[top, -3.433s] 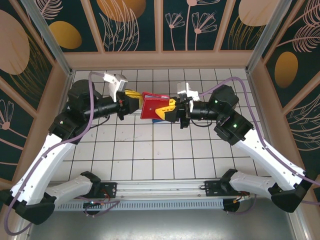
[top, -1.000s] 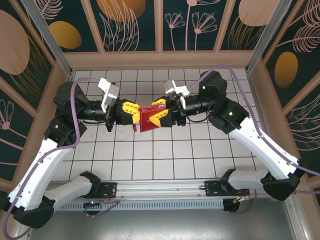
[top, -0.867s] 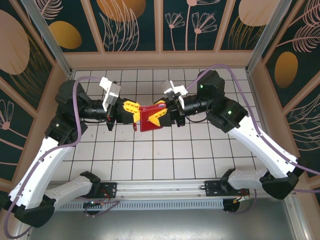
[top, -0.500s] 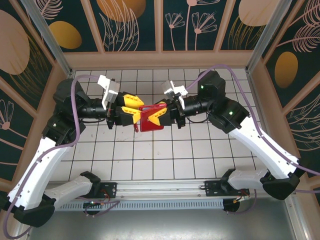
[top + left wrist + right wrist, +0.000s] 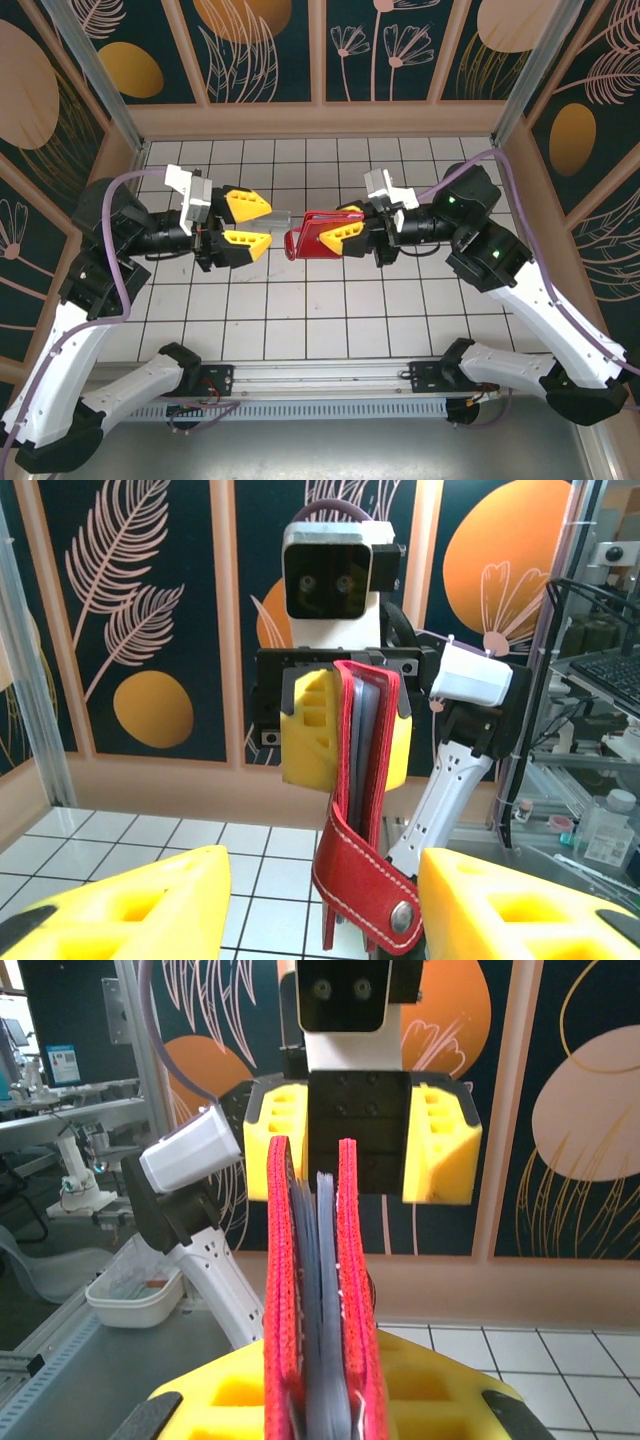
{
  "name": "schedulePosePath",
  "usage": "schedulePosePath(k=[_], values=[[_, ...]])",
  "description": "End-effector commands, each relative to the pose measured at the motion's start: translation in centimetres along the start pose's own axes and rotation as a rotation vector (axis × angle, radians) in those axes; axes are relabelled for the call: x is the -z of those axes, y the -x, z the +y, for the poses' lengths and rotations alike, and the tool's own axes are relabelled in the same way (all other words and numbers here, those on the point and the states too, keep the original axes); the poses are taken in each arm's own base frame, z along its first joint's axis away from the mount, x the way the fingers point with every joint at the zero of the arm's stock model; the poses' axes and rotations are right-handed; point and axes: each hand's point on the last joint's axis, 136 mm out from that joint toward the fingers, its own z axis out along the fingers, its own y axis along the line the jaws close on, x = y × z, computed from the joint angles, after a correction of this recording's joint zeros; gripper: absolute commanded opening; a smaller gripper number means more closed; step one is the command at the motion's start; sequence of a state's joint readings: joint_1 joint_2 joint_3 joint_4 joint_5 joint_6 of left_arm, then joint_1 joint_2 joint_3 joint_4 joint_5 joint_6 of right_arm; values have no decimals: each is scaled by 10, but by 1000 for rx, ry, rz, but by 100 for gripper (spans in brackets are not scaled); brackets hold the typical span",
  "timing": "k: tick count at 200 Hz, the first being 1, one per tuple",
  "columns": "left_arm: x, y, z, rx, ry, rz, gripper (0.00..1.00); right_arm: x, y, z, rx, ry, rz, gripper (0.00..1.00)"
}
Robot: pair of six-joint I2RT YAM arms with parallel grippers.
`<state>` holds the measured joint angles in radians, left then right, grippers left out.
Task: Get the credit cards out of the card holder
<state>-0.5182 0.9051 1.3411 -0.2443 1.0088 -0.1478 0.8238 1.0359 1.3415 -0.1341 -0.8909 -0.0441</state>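
Held red card holder [image 5: 312,238] upright mid-air in clamped right gripper [image 5: 345,232], left gripper [image 5: 243,226] gaping empty nearby; needed square entry at grey pocket mouth, pinch on card edge only.

**Red card holder pinched edge-on in the claw**

The right gripper [image 5: 325,1400] is clamped on the card holder [image 5: 283,1260], its yellow fingers [image 5: 435,1390] pressing in from either side at the holder's base. The holder sticks straight out ahead of the claw and is seen edge-on: two red stitched flaps slightly parted, with greyish see-through pockets [image 5: 322,1310] between them. Beyond the holder's far edge the left gripper [image 5: 357,1140] faces the claw with its jaws spread wide, one yellow block showing to each side of the red flaps. A white camera housing [image 5: 345,1010] sits above it. Ahead and below lies the white tiled table [image 5: 520,1350]; off to the claw's left a white tray [image 5: 130,1305] rests on a grey bench [image 5: 90,1360]
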Motion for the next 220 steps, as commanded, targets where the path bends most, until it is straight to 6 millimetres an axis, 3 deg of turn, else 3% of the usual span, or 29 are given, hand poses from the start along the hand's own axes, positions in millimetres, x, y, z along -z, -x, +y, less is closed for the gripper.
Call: schedulePosePath(k=[1, 40, 100, 191, 220], values=[[-7, -9, -7, 24, -111, 19, 56, 0, 18, 5, 35, 29, -76, 0], [-8, -6, -20, -12, -228, 20, 60, -5, 28, 5, 11, 59, -130, 0], [-12, -2, -15, -51, -248, 0, 59, -20, 31, 11, -15, 115, -161, 0], [-19, 0, -4, -34, -213, -18, 45, -40, 30, 16, -18, 149, -181, 0], [-21, 1, -1, -27, -208, -20, 35, -42, 33, 13, -10, 129, -193, 0]])
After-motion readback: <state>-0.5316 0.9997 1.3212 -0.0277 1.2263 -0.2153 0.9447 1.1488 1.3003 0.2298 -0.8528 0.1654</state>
